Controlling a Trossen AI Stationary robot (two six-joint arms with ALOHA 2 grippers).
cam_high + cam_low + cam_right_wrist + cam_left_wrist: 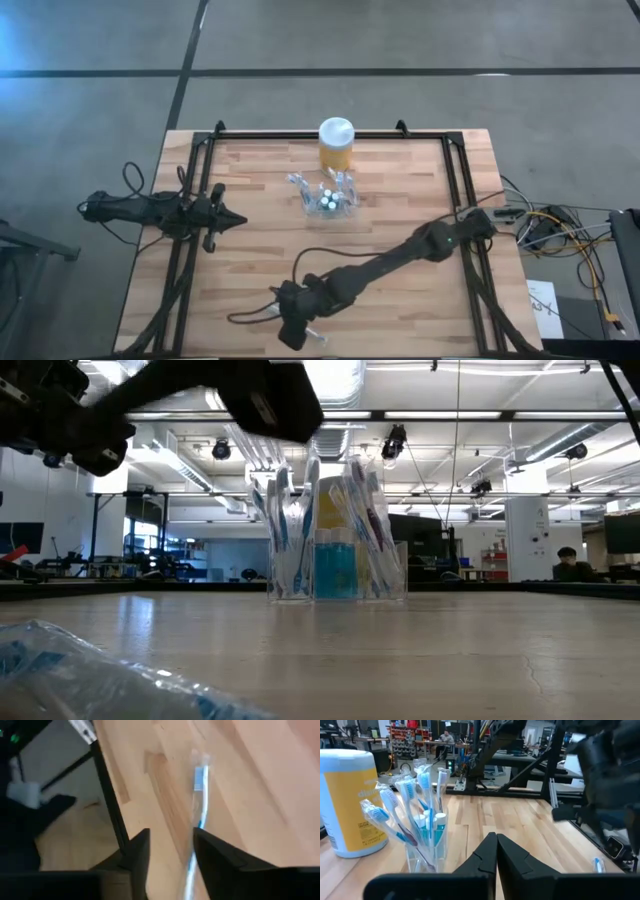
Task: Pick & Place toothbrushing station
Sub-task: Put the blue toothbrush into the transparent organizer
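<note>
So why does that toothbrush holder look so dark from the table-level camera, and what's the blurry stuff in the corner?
Low view: bright ceiling lights behind the holder leave it backlit; the blur bottom left is a wrapped toothbrush too close to focus. Right wrist view: that toothbrush is soft too. High view: bluish glare top left.

Your left arm lies along the table's left edge, reaching inward from outside it, its wrist raised above the tabletop. The left gripper points toward the table's middle with its two dark fingers pressed together tip to tip — no gap shows between them. Your right arm enters over the right edge and stretches diagonally across to the near edge, elbow raised, forearm sloping down. The right gripper sits low at that near edge, its fingers parted with wood and a wrapped toothbrush showing between them.
</note>
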